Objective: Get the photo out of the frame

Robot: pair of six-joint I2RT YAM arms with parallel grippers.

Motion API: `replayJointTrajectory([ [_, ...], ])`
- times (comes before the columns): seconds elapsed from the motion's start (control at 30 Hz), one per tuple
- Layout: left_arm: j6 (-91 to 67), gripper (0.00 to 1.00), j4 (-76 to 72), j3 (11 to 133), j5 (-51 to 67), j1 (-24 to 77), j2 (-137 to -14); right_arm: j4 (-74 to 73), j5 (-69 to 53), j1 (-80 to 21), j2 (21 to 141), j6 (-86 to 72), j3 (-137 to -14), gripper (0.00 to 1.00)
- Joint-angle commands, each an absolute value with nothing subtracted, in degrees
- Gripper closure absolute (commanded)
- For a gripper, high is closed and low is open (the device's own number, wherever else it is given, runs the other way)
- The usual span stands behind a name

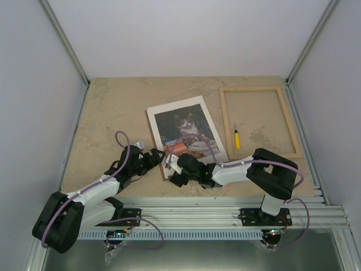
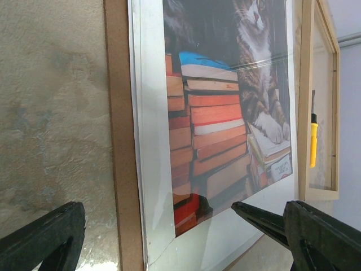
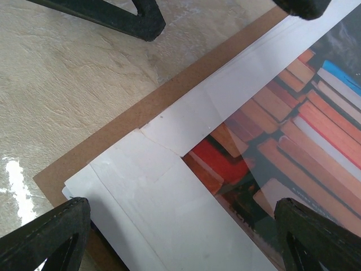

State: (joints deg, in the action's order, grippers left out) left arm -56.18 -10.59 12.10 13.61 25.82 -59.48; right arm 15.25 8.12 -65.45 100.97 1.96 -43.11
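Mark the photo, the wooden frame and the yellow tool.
photo (image 1: 189, 130), top view, on the middle of the print.
frame (image 1: 251, 88), top view, on its far rail.
yellow tool (image 1: 237, 139), top view, on its handle.

Brown backing board (image 3: 135, 116) under white mat sheet (image 3: 169, 220), both flat on beige textured table (image 3: 67, 84). Mat spans the gap between the right gripper (image 3: 180, 231) fingers, with the board corner just beside one finger. Yellow-handled tool (image 2: 312, 141) lies on the table well beyond the left gripper (image 2: 180, 237) fingers.
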Motion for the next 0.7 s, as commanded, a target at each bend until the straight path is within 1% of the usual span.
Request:
replayJointTrajectory([
  [0.0, -55.5, 0.02, -10.3, 12.4, 13.8, 25.8, -58.8, 15.3, 7.5, -65.7, 102.2, 2.8, -44.2, 0.1],
  [0.27, -55.5, 0.02, -10.6, 12.3, 14.2, 25.8, -59.0, 15.1, 11.9, -65.8, 102.8, 1.4, -44.5, 0.1],
  [0.67, -56.0, 0.02, -11.4, 12.2, 14.9, 25.8, -58.9, 16.6, 18.0, -64.7, 100.8, -2.4, -43.1, 0.1],
])
